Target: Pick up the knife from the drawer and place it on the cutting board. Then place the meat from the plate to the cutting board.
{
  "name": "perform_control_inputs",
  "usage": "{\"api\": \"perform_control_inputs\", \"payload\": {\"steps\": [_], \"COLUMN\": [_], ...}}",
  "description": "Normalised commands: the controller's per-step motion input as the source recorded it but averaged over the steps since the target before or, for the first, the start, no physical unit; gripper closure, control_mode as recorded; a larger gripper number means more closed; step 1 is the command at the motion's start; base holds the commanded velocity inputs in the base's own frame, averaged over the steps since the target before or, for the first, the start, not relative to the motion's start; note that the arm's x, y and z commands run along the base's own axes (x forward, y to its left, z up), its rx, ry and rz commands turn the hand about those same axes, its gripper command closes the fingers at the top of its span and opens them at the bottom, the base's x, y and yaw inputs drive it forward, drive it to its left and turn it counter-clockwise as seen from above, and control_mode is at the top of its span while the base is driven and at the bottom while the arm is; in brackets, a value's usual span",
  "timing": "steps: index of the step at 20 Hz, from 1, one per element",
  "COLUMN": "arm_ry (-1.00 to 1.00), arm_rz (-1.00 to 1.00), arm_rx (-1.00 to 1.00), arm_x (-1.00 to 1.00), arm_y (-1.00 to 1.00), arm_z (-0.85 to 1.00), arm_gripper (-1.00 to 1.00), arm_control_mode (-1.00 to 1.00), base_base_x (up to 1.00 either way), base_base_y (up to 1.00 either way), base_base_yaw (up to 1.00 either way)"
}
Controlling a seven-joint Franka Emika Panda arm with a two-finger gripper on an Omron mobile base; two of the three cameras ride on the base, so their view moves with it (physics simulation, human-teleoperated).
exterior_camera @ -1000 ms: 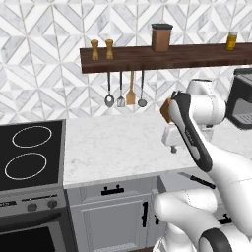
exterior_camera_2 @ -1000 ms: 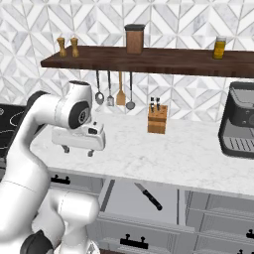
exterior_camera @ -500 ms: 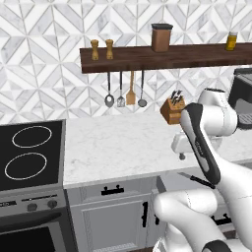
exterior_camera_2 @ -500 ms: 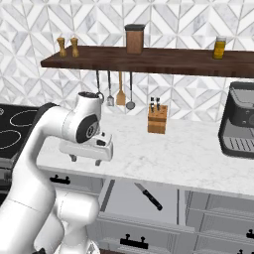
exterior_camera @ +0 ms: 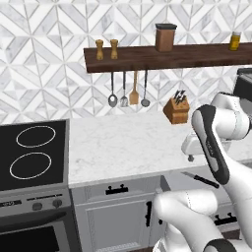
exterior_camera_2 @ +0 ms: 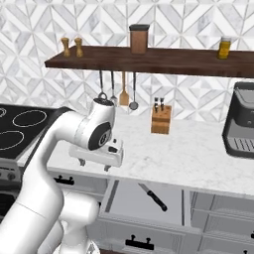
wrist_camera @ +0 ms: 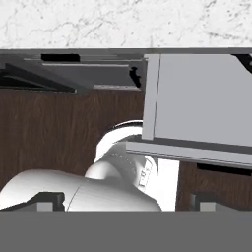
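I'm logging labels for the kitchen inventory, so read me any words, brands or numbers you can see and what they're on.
No readable text anywhere.
Stove front panel: knobs only, any markings too small to read.
Shelf jars: no label readable.
Coffee machine: no brand readable.

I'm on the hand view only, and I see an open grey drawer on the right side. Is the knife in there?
Observer: Yes. In the right base view the knife lies diagonally on the floor of the open drawer, with nothing else beside it.
Operator: Where is the end effector compared with it?
Observer: The end effector hangs by the front edge of the marble counter. It is higher than the knife and off to the left of it in that view.
Operator: Is it open or shut?
Observer: Open, with its fingers pointing down and nothing between them.
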Motion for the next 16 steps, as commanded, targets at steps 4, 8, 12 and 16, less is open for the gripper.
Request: {"api": "perform_control_inputs", "payload": {"steps": [4, 8, 12, 16], "arm_ry": [0.0, 0.0, 0.01, 0.03], "arm_rz": [0.0, 0.0, 0.0, -0.05], "arm_rx": [0.0, 0.0, 0.02, 0.09], "arm_x": [0.0, 0.0, 0.05, 0.01], "arm_y": [0.0, 0.0, -0.15, -0.97], "arm_z": [0.0, 0.0, -0.04, -0.06], "arm_gripper": [-1.0, -1.0, -1.0, -1.0], "arm_control_mode": [1.0, 1.0, -1.0, -1.0], "base_base_x": [0.0, 0.0, 0.0, 0.0], "base_base_y": [0.83, 0.7, 0.11, 0.0], "base_base_yaw": [0.02, 0.03, 0.01, 0.0]}}
